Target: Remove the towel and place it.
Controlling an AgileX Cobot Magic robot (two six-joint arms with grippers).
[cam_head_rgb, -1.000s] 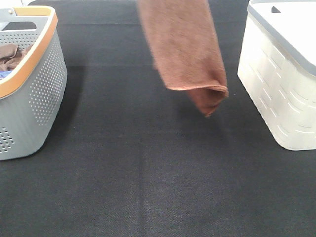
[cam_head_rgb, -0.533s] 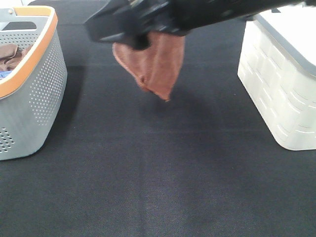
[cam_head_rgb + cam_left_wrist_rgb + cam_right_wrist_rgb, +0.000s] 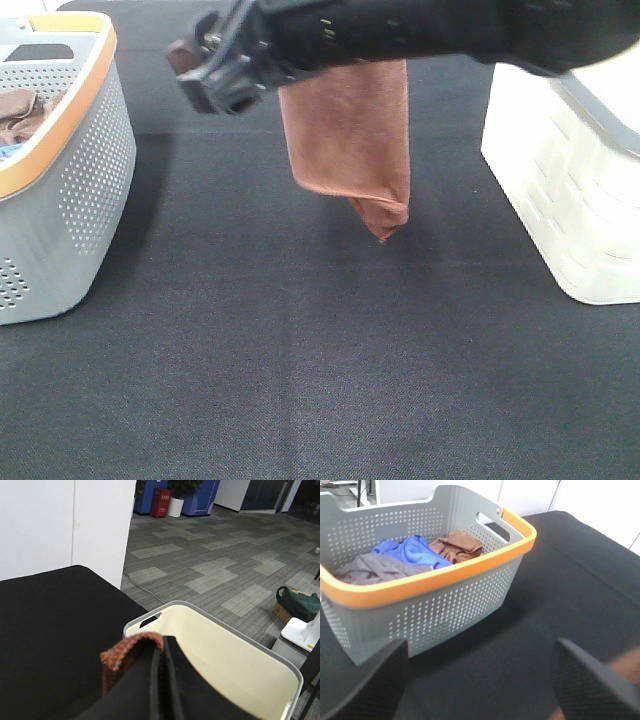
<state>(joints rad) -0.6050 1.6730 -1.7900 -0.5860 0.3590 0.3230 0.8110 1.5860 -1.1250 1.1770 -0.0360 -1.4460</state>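
While my left claw (image 3: 161,647) is pinched shut on the towel (image 3: 345,130), the cloth hangs long axis straight down, just beside the white bin (image 3: 560,200) but not over it. The bin's open mouth lies ahead of that claw. My right claw (image 3: 480,650) gapes wide, empty. No readable writing anywhere.

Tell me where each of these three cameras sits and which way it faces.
Exterior high: mounted high, looking down on the black table; the right arm crosses the top, towel hanging behind it.
Left wrist: on the left arm, facing the white bin; its shut left gripper clamps the towel.
Right wrist: on the right arm, facing the grey basket; the open right gripper frames the view.
Shared: exterior and left wrist both show towel and bin; exterior and right wrist, the basket.
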